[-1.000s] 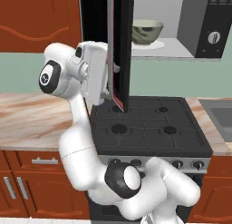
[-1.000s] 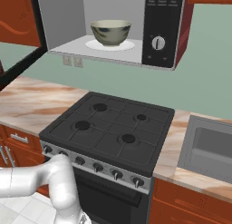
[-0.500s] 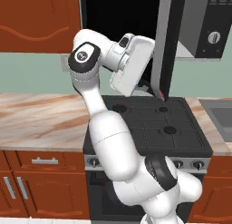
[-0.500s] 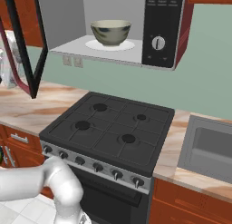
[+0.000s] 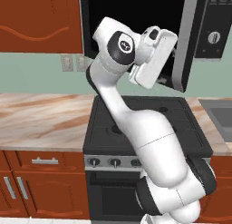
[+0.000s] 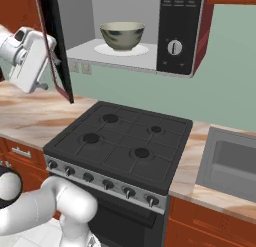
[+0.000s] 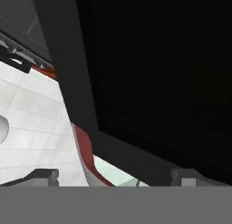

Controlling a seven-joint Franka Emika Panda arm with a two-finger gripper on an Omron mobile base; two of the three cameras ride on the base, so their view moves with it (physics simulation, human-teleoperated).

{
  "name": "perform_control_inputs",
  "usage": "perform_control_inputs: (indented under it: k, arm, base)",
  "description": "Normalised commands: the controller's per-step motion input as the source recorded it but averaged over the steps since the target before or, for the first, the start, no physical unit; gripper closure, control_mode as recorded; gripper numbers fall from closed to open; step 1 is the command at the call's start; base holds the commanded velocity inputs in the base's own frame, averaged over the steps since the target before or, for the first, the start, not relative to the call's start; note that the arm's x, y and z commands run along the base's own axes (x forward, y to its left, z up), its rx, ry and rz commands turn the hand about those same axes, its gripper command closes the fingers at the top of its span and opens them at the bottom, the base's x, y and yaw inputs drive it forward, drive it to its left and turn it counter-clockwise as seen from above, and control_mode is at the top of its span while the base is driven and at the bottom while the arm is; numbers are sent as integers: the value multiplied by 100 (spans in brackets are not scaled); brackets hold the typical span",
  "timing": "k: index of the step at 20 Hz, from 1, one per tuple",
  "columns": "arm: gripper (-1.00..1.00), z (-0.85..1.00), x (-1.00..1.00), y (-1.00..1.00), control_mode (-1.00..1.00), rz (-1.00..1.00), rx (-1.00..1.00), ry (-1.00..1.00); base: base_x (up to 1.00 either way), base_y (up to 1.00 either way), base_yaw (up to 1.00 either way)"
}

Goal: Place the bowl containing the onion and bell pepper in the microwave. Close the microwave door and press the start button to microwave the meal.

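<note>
Left: marble bench [image 6: 30, 113], wall sockets [image 5: 72, 62] above it. White hand against outer face of microwave door [image 6: 52, 41], door partly swung out from microwave [image 6: 182, 33]. Fingers [image 7: 45, 175]: two tips visible in hand view, apart; holding anything or not, cannot tell. Bowl [image 6: 122, 35] sits on white plate inside cavity, contents hidden. Below: black stove [image 6: 125, 146]. Right: sink [image 6: 232, 163].
</note>
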Motion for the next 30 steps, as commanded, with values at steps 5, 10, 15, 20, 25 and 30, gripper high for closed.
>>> perform_control_inputs:
  k: [5,10,15,20,25,30]
  arm:
    - [-100,-6,68,-51,-100,62,13,0]
    - [-100,0,89,-31,-100,59,16,-11]
    - [-100,0,97,-7,-100,48,13,-25]
    - [-100,0,87,0,-100,37,10,-28]
    - [-100,0,75,0,-100,31,8,-33]
    - [-100,0,58,0,-100,22,5,-35]
  base:
    - [0,0,0]
    - [0,0,0]
    - [0,0,0]
    - [0,0,0]
    - [0,0,0]
    - [0,0,0]
